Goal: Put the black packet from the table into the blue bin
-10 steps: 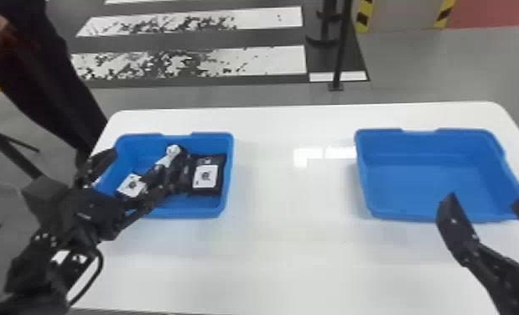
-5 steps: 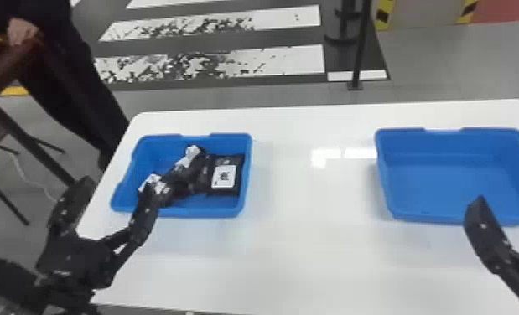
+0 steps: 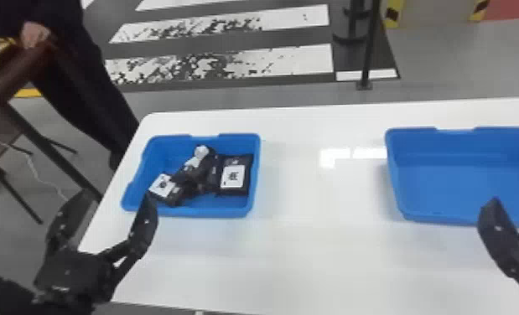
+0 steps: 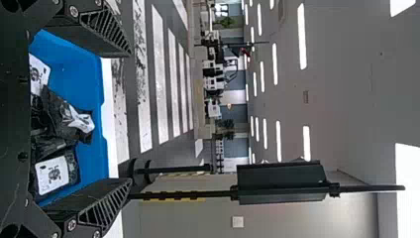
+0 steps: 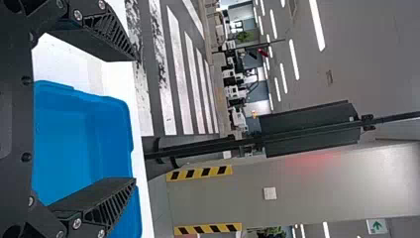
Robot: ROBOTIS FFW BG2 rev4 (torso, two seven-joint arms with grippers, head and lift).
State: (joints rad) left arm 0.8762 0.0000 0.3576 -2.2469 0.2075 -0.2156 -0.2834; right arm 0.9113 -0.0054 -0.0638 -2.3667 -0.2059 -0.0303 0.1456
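Black packets lie within the left blue bin [image 3: 214, 211]: a flat packet [image 3: 234, 176] with a white label rests toward the bin's right wall, a crumpled packet [image 3: 197, 169] lies beside it, and a second labelled packet [image 3: 166, 188] sits toward the near left corner. Which of these is the packet named in the task cannot be told. The left tool [image 4: 130, 117] hangs by the near left part of this bin, its two fingers spread wide, with nothing held between them. The arrangement suggests that placement is complete and that the closing step, clearance of the bin, is in hand. The next move calls for keeping the left tool well clear of the rim with its fingers apart, so that neither wall nor contents are disturbed. The right tool [image 5: 133, 119], also spread and holding nothing, is poised by the near side of the right blue bin [image 3: 438, 220], which stands well apart on the same white counter [image 3: 312, 251]. Overlap conceals parts of the packets, and their dark surfaces merge, so the crumpled one may perhaps be more than a single packet. The left tool's body masks part of its bin in the left wrist view; the right arm is cut by the head view's edge.
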